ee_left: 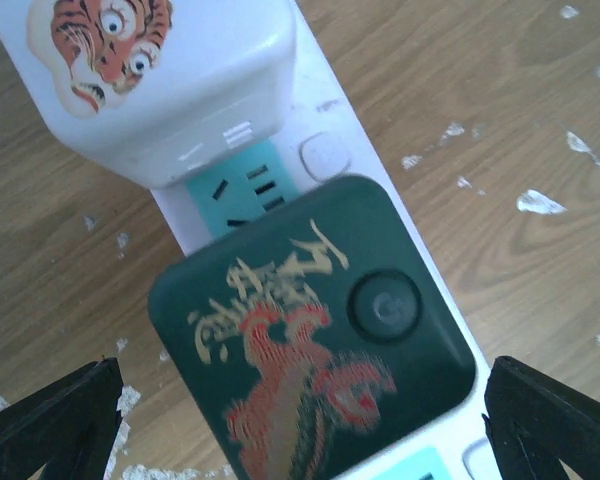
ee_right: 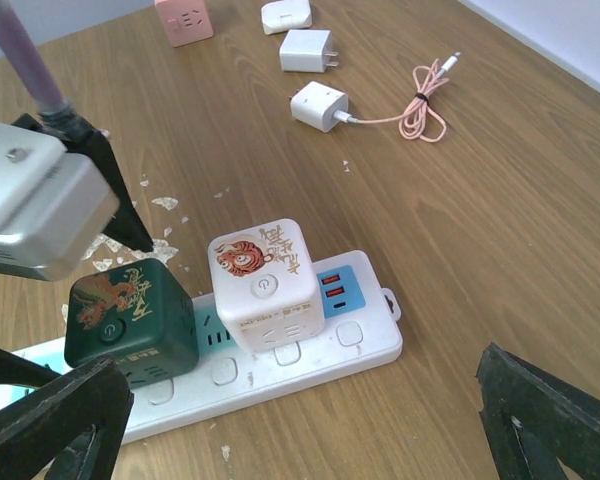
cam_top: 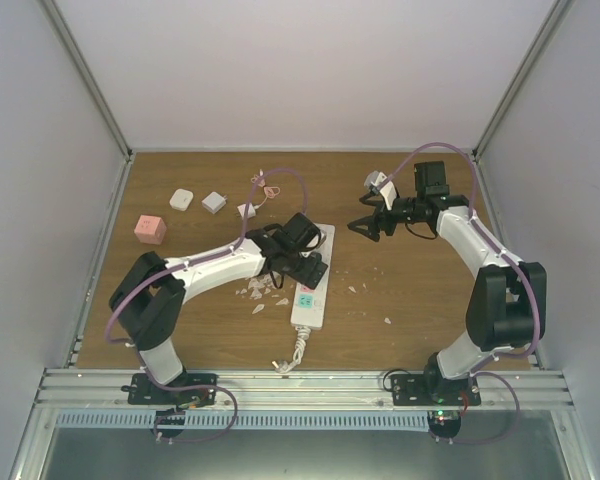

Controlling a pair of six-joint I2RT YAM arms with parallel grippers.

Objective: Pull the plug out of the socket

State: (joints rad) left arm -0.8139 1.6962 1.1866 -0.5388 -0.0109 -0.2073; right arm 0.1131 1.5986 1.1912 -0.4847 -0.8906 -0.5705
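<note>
The socket (cam_top: 308, 305) is a long white power strip lying mid-table with a short white cord. Two cube plugs sit in it: a dark green one with a dragon picture (ee_left: 310, 330) (ee_right: 130, 320) and a white one with a tiger picture (ee_left: 170, 80) (ee_right: 265, 285). My left gripper (cam_top: 305, 262) (ee_left: 302, 385) hangs open just above the green plug, one finger on each side, apart from it. My right gripper (cam_top: 365, 228) (ee_right: 300, 420) is open and empty, held in the air right of the strip's far end.
A pink cube (cam_top: 150, 229), two small white adapters (cam_top: 182, 199) (cam_top: 214, 202) and a white charger (ee_right: 318, 105) with a coiled pink cable (ee_right: 425, 95) lie at the far left. White flakes (cam_top: 260, 290) are scattered left of the strip.
</note>
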